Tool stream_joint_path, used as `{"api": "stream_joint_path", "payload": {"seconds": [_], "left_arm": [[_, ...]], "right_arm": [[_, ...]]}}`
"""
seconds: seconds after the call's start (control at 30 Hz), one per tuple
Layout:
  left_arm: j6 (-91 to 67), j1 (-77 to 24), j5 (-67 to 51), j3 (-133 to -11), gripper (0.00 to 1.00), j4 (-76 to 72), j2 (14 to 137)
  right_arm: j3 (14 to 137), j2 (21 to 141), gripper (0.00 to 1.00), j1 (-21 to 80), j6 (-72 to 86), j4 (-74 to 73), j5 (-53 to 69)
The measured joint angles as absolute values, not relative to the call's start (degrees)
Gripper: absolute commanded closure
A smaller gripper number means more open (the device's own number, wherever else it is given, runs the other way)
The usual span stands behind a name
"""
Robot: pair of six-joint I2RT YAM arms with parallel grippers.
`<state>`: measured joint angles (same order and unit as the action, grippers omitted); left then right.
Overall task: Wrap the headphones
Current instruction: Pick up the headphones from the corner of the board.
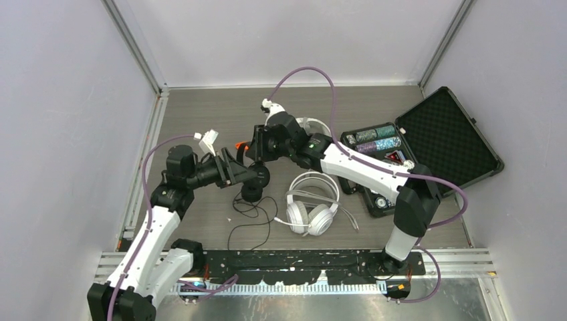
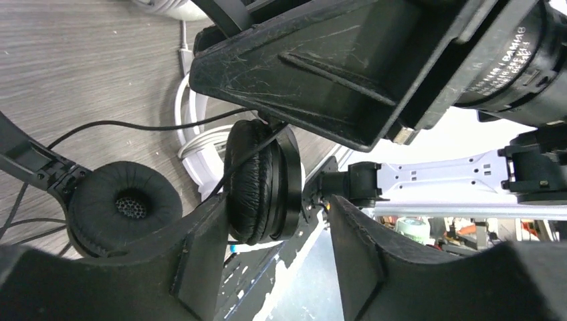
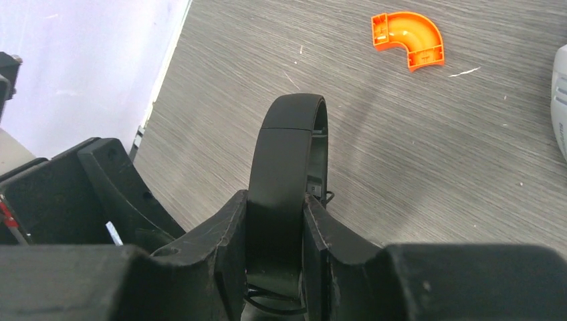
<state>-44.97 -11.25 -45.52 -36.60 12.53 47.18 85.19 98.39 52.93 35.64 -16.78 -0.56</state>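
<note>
Right gripper (image 3: 275,200) clamped on the black headphones (image 3: 286,144); left gripper (image 2: 274,207) open around one ear cup (image 2: 257,180).

The right gripper's two fingers press flat on both sides of the headband, which arches up above the grey table (image 3: 434,167). The left gripper's jaws stand apart with the padded ear cup between them, leaning on one finger and clear of the other. The second ear cup (image 2: 127,207) sits just beside it, and the thin black cord (image 2: 134,126) trails across the table. From above, both grippers meet over the middle of the table with the black headphones between them and cord looped beneath. A white over-ear pair (image 1: 313,204) lies just to the right. Another white pair (image 1: 314,126) lies behind the right arm, and the open chip case (image 1: 441,134) is at the far right. An orange elbow piece (image 3: 408,39) lies beyond the headband.
</note>
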Motion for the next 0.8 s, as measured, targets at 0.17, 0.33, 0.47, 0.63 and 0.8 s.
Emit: {"api": "stream_joint_path", "payload": {"seconds": [0.17, 0.33, 0.47, 0.63, 0.8], "left_arm": [[-45.1, -11.25, -42.5, -38.59, 0.0, 15.27, 42.85], [-43.29, -11.27, -39.97, -43.9, 0.0, 20.58, 36.38], [-36.32, -11.25, -36.36, -51.53, 0.0, 27.53, 35.38], [-24.38, -11.25, -28.23, -60.95, 0.04, 36.97, 36.36], [-14.39, -11.25, -23.11, -67.81, 0.11, 44.38, 38.98]], "right_arm": [[80.38, 95.46, 0.81, 51.4, 35.66, -12.27, 2.76], [71.29, 87.0, 0.84, 50.13, 34.28, -5.26, 4.67], [67.07, 80.29, 0.83, 49.3, 30.3, -0.8, 6.44], [66.52, 74.39, 0.83, 48.1, 27.62, -0.56, 11.42], [67.02, 71.61, 0.83, 47.66, 27.18, -2.74, 17.93]]}}
